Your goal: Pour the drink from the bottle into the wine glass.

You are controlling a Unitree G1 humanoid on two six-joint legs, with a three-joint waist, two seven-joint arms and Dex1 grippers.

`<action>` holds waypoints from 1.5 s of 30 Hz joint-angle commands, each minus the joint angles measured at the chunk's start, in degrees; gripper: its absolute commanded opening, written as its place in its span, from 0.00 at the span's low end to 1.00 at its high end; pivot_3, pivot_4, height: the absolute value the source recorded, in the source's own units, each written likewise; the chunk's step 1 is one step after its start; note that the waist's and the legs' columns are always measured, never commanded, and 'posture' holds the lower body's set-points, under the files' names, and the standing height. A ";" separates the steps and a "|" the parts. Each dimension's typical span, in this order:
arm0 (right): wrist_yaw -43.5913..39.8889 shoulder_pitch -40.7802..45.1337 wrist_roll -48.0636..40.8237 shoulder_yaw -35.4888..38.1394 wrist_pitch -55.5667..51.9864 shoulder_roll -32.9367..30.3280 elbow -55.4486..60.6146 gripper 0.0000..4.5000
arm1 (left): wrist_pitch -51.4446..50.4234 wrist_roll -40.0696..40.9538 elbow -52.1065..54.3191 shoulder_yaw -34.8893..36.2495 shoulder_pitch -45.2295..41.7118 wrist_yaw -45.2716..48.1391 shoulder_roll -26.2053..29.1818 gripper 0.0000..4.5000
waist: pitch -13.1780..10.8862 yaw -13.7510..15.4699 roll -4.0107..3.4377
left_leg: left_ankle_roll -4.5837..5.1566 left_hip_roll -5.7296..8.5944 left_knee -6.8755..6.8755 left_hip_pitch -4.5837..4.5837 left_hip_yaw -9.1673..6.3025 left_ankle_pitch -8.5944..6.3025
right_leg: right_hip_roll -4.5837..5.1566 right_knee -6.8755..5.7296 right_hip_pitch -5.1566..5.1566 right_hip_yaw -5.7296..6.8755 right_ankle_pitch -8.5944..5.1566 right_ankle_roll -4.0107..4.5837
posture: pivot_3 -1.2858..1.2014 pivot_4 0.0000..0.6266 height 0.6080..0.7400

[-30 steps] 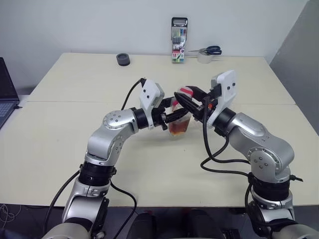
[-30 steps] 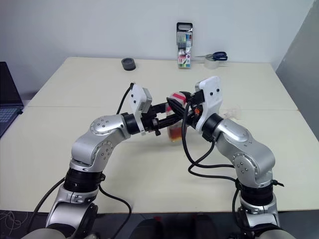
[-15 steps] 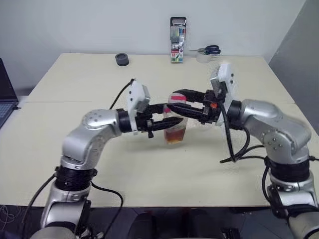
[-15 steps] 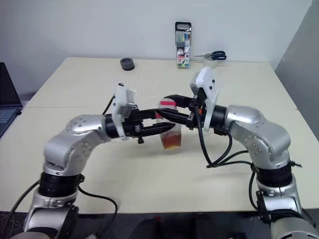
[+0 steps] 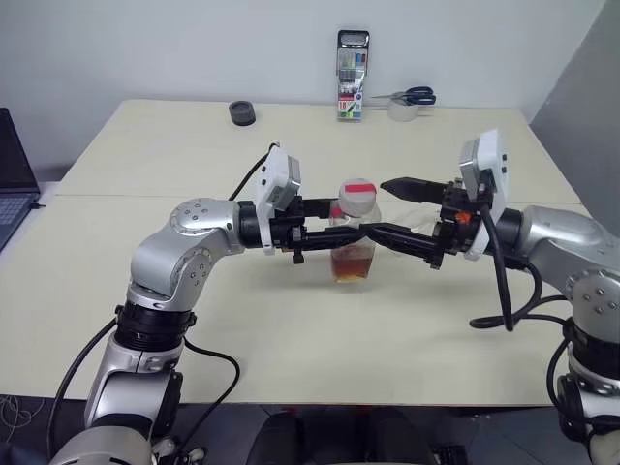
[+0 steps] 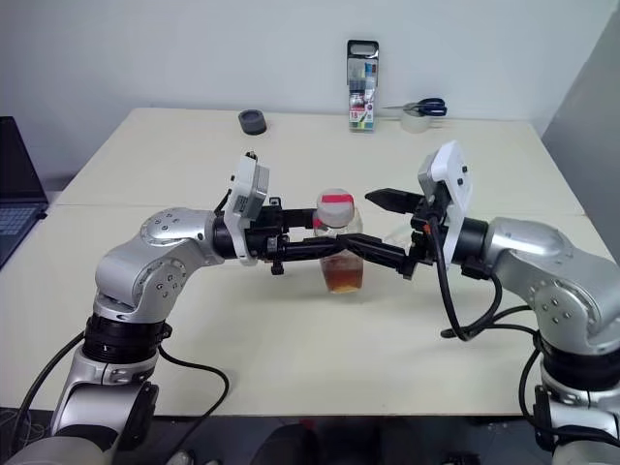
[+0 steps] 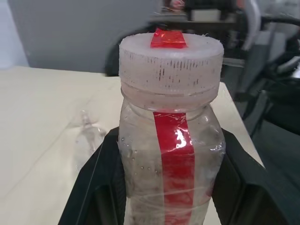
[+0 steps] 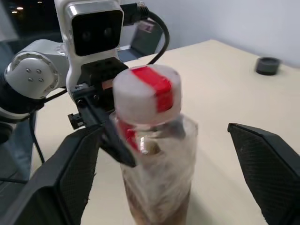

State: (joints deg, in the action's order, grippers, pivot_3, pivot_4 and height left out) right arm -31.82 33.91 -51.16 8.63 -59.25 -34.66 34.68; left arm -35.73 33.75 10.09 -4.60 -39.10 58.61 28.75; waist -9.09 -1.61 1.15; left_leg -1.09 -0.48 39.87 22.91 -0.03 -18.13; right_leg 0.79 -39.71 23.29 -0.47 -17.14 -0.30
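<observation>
Cream tabletop (image 5: 145,320) runs back to a white wall, with a marker pack (image 5: 351,76), scissors (image 5: 412,95) and a dark tape roll (image 5: 242,112) at the far edge. From the head views, the right gripper (image 5: 387,208) has let go of the cap since a second ago: its fingers, then closed around the white cap (image 5: 357,197), now stand spread wide, one above and one below cap height, and the arm has drawn back to the right. The left gripper (image 5: 334,228) reaches level from the left and stays clamped on the bottle (image 5: 353,247), which stands upright at mid-table with the drink (image 5: 353,267) in its lower part. A wine glass (image 6: 399,232) shows faintly just behind the right gripper. From the left wrist view, black fingers (image 7: 93,183) press both sides of the bottle below the cap, its red label strip facing the camera; the clear glass (image 7: 86,136) stands on the table beyond. From the right wrist view, the two fingers (image 8: 70,164) flank the bottle with clear gaps, touching nothing, and the left gripper's fingers grip the bottle's neck from behind.
</observation>
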 commanded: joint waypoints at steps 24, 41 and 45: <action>21.35 1.97 10.85 -8.85 3.42 14.94 5.24 0.41 | 1.34 -2.06 1.58 0.47 0.78 -6.85 -3.15 0.44 | 0.00 -0.10 -0.01 | -0.15 0.02 0.04 -0.07 0.02 0.09 | -0.04 -0.17 0.03 -0.04 0.00 0.00 | 0.52 0.24 1.00; -11.30 18.72 6.60 -9.65 9.77 3.40 -17.10 0.40 | -3.12 6.80 6.92 -0.68 -2.73 7.90 3.40 0.44 | -0.09 -0.18 -0.06 | 0.02 0.00 0.03 -0.09 -0.02 -0.01 | -0.09 -0.15 0.01 0.00 -0.01 0.01 | 0.52 0.24 1.00; -8.16 14.33 4.99 -4.60 6.91 0.78 -14.03 0.48 | -1.91 3.70 3.20 -0.05 -2.10 5.62 3.48 0.44 | -0.09 0.17 -0.05 | 0.01 0.01 0.05 -0.04 -0.02 0.00 | -0.05 -0.11 0.01 0.01 -0.01 0.01 | 0.52 0.24 1.00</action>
State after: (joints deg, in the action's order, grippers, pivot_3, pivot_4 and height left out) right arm -43.90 49.49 -46.55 -0.98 -51.51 -32.09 20.16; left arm -39.33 37.10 11.33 -3.63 -41.16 61.90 32.38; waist -9.18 -1.44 1.10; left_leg -1.08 -0.47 39.93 22.90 -0.06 -18.13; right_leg 0.75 -39.78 23.29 -0.44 -17.15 -0.29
